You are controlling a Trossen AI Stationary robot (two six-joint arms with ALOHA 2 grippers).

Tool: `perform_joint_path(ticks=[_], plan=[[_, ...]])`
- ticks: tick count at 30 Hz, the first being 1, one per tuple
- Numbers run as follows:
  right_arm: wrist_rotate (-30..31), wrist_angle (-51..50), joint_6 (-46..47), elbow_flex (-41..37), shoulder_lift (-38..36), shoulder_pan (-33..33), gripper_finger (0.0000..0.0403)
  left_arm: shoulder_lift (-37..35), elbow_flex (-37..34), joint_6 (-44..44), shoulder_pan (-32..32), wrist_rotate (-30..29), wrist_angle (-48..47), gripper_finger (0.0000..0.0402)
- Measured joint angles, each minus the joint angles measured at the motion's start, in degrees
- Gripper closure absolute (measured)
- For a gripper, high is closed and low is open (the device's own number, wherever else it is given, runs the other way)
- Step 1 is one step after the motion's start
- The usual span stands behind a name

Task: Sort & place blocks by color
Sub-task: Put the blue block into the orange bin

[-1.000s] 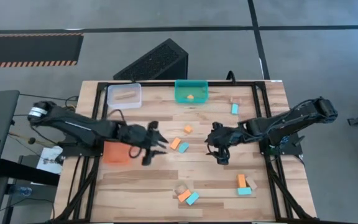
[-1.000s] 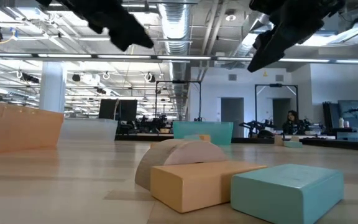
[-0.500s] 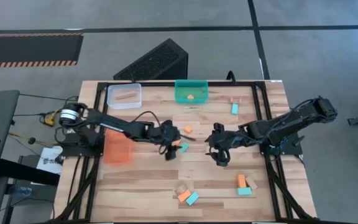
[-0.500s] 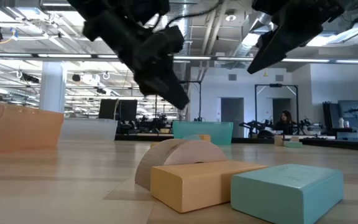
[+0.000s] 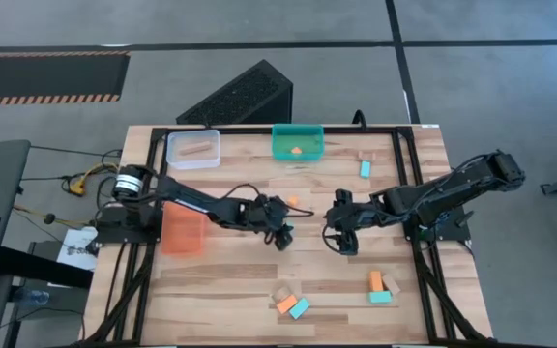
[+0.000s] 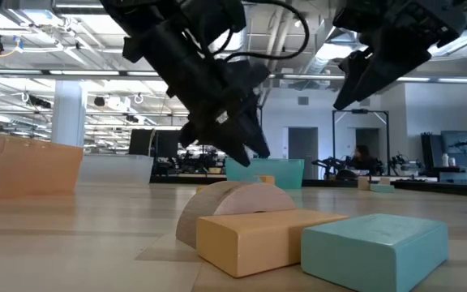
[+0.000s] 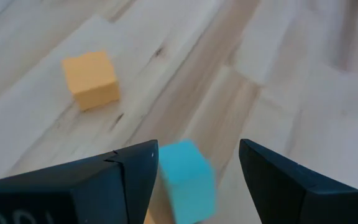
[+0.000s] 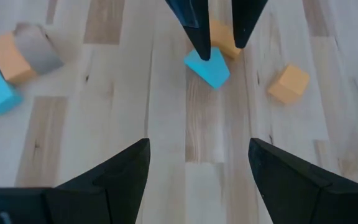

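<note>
My left gripper [image 7: 197, 155] is open and points down over the table's middle [image 5: 284, 235]. A teal block [image 7: 187, 180] lies flat on the table between its fingers, close to one finger [image 7: 143, 168]. The right wrist view shows this teal block [image 8: 209, 68] with an orange block [image 8: 224, 38] just behind it. An orange cube [image 5: 292, 201] sits a little farther toward the far edge. My right gripper [image 5: 342, 238] hangs open above bare wood to the right of them, with nothing between its fingers. My left gripper comes at the teal block from above, pointing down, one finger on each side. One fingertip [image 8: 202, 53] stands right at the block's edge, but I cannot tell whether it touches. The block lies on the table.
Along the far edge stand a clear bin [image 5: 193, 148] with a tan block inside and a teal bin [image 5: 298, 141] with an orange block inside. An orange bin [image 5: 182, 234] stands at the left. More blocks lie near the near edge [image 5: 288, 302], at the near right [image 5: 380, 288] and at the far right [image 5: 365, 169].
My left arm has swung from beside the orange bin toward the table's right and come down over the teal and orange blocks in the middle. Its fingers now straddle the teal block. My right gripper has kept almost still.
</note>
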Motion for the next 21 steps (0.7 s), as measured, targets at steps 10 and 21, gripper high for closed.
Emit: perform_joint_path(ticks=[10, 21], plan=[[0.0, -1.2, 0.0, 0.0, 0.0, 0.1, 0.0107, 1.8, 0.6, -4.4, -1.1, -5.4, -1.4, 0.0194], [-0.1, -1.2, 0.0, 0.0, 0.0, 0.1, 0.0107, 5.5, 0.6, -6.1, -3.0, -5.0, -0.2, 0.0194]])
